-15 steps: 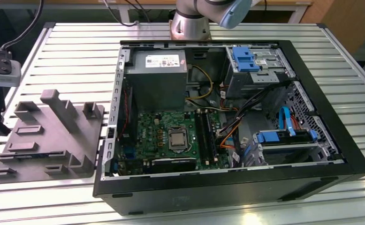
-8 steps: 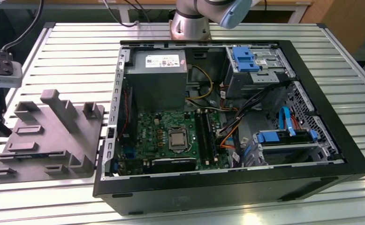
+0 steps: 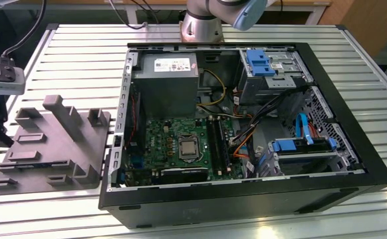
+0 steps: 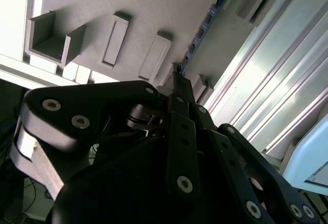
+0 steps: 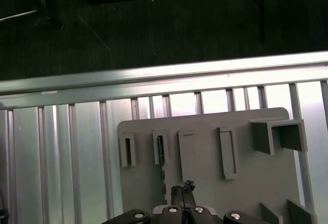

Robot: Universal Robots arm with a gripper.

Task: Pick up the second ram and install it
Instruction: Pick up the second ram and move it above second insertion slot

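The second ram stands on edge in a slot of the grey plastic tray, a thin dark stick with blue along its side. In the exterior view the ram runs across the tray's near end. My gripper hangs at the exterior view's left edge, beside the tray. In both wrist views its fingertips are pressed together with nothing between them, close above the tray and just beside the ram's edge.
The open computer case lies to the exterior view's right of the tray, with the green motherboard and its long black slots inside. Upright blocks rise from the tray. Everything rests on a slatted metal table.
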